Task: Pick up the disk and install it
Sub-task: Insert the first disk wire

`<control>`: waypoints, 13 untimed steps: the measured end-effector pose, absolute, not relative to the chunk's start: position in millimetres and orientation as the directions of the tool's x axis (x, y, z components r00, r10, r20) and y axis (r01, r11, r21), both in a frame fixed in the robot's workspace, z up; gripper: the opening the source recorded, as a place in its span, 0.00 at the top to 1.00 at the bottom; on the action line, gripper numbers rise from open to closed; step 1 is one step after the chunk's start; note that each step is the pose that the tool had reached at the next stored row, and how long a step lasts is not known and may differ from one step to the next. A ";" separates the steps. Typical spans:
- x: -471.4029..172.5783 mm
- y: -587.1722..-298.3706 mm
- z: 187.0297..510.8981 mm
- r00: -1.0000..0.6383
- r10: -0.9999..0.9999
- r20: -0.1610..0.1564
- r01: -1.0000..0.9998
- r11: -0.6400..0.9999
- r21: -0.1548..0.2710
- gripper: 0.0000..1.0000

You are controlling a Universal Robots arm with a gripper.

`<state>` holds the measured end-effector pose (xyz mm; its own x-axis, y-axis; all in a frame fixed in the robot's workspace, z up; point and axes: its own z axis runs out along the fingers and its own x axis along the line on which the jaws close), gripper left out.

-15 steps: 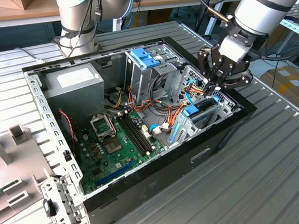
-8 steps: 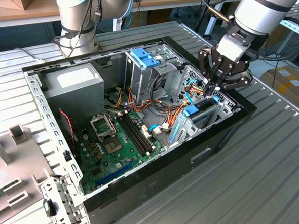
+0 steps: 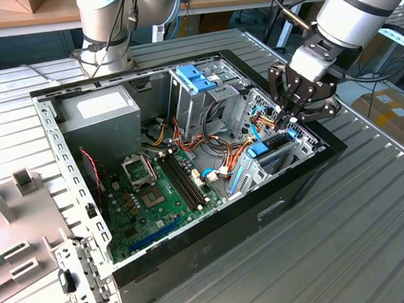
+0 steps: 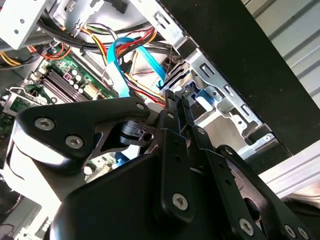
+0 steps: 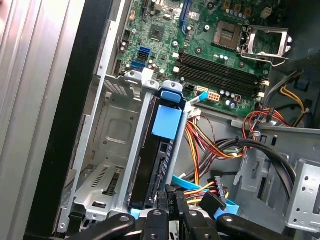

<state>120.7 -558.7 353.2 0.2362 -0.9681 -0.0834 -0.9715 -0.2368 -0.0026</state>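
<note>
The disk [image 5: 152, 165] looks like it's already sitting on edge in its bay at the front corner of the open PC case [image 3: 214, 243]: in the first wrist view we see its dark body with a blue side piece and a blue tab on top, slotted in a metal bay [image 5: 107, 150], right beside a pile of orange, yellow and blue cables [image 5: 210, 150]. In the exterior view that spot is at about 3 o'clock of the case, and the claw [image 3: 287, 116] hangs right above it, at the disk's cable end. The claw's fingers [image 4: 172, 107] are pinched close together with something thin between them, most likely a cable plug; they seem to be at or just touching the disk's end, but we can't say for sure whether there's actual contact. So our read is that the pick-up part is done and we're in the install step, probably plugging the cable into the disk. We'd guess whatever follows calls for a straight, gentle push on the plug without snagging those cables, though that's just our judgement. Count-wise: one arm doing the work, one claw, one disk, one case lying open on the ribbed metal table [image 3: 372, 237], one green motherboard [image 3: 163, 195], one grey power-supply box [image 3: 97, 120] at about 10 o'clock, one drive cage with a light-blue latch [image 3: 196, 78] at 12 o'clock, and a second arm's base [image 3: 105, 34] parked behind the case.
</note>
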 end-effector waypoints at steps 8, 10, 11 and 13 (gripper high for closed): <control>120.7 -558.7 352.4 0.161 -0.983 -0.083 -0.987 -0.161 -0.003 0.82; 120.7 -558.7 352.3 0.141 -0.986 -0.083 -0.990 -0.141 -0.003 0.82; 120.7 -558.7 352.1 0.131 -0.988 -0.083 -0.991 -0.131 -0.003 0.82; 120.7 -558.7 351.9 0.114 -0.990 -0.083 -0.993 -0.114 -0.003 0.82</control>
<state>120.7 -558.7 351.9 0.1137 -0.9900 -0.0835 -0.9935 -0.1139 -0.0026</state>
